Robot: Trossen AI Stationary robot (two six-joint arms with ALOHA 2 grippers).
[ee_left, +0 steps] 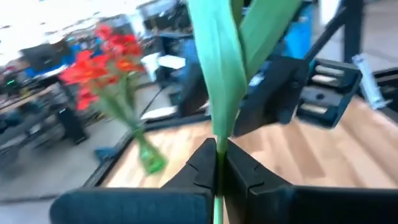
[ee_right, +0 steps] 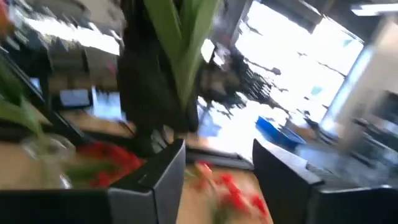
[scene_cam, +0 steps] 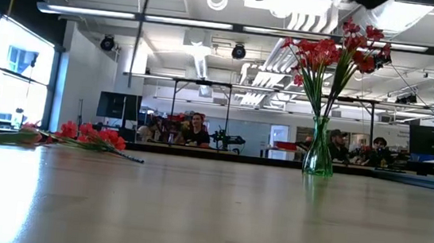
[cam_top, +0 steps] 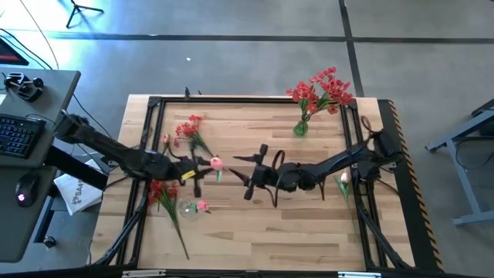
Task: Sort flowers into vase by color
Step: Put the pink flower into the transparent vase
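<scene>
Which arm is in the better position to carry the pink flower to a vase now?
Left. The left gripper is shut on the stem of the pink flower, above the table's middle. The right gripper is open and holds nothing.

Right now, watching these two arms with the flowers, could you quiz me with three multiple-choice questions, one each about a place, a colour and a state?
1. Where does the green vase stand?
A. far right part of the table
B. near left corner
C. off the table

2. What colour are the blossoms in it?
A. yellow
B. red
C. white

3. What is the left gripper doing?
A. hanging open
B. pinching a vase
C. shut on a green stem

Answers: 1 A, the high view shows it by the far edge, right of centre. 2 B, the bouquet is red. 3 C, the left wrist view shows fingers closed on the stem.
</scene>
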